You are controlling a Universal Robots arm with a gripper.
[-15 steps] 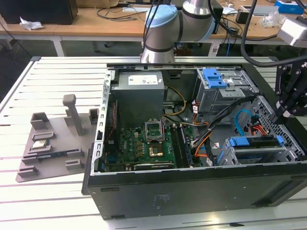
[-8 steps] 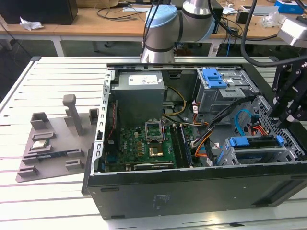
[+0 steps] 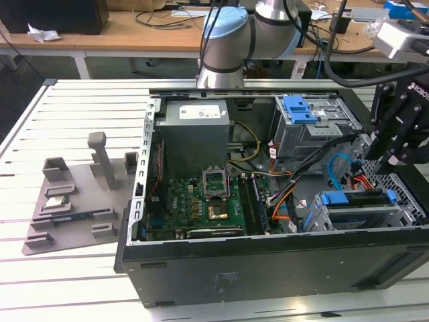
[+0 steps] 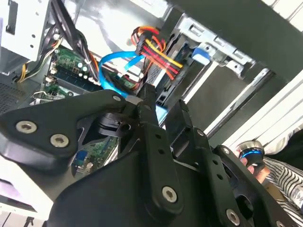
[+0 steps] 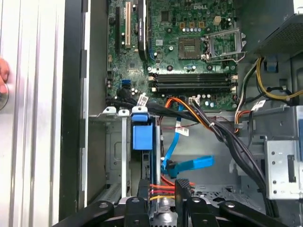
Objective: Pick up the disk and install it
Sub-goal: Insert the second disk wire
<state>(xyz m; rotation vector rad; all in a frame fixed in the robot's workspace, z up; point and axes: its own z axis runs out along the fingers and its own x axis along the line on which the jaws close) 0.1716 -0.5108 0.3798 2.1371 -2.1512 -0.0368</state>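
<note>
The disk [image 3: 358,201] sits edge-up in the lower drive cage at the front of the open computer case, on the exterior view's right. Its blue carrier end [image 5: 142,136] shows at the cage's mouth in the first wrist view. My gripper [image 3: 389,161] hangs just above the far end of that cage, beside the case's right wall. In both wrist views the black fingers [image 5: 182,194] stand apart with a gap, and red and yellow wires [image 5: 158,187] and a bit of blue show between them. The gripper [image 4: 161,111] is open and holds nothing.
The motherboard [image 3: 201,201] and grey power-supply box [image 3: 194,131] fill the case's left half. A second cage with a blue bracket [image 3: 298,107] stands at the back. Blue and orange cables [image 5: 189,163] cross the bay. A grey fixture plate [image 3: 67,201] lies on the table. A person's hand [image 5: 2,75] is beside the case.
</note>
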